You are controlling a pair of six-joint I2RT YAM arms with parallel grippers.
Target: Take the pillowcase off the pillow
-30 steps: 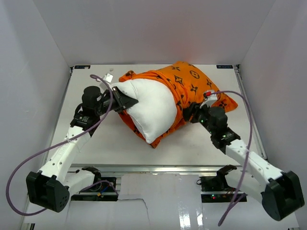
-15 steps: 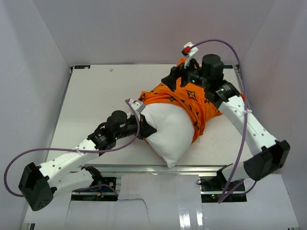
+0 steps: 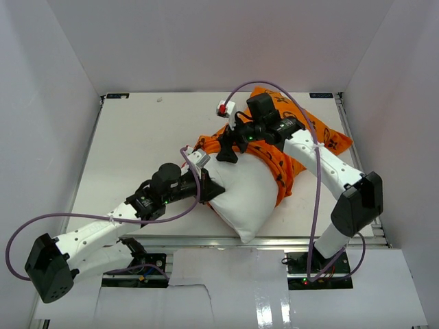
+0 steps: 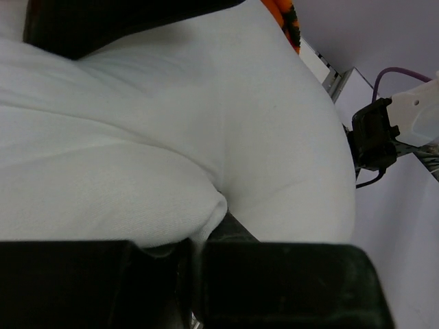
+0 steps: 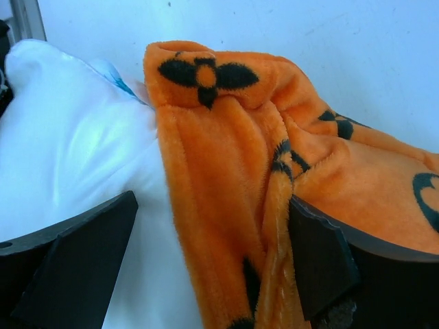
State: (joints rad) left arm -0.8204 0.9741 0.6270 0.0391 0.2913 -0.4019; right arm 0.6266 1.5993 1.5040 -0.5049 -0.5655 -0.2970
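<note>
The table (image 3: 130, 137) bore the white pillow (image 3: 243, 192) near its middle, its far right part inside the orange pillowcase (image 3: 329, 138). The left gripper (image 3: 211, 188) was clamped on the pillow's bare left corner. The right gripper (image 3: 226, 149) stood with jaws wide apart, astride the pillowcase's bunched edge.

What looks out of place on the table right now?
Nothing spilled or damaged. The pillowcase is bunched askew over only the far end of the pillow, which lies diagonally, its near corner at the front edge of the table.
</note>
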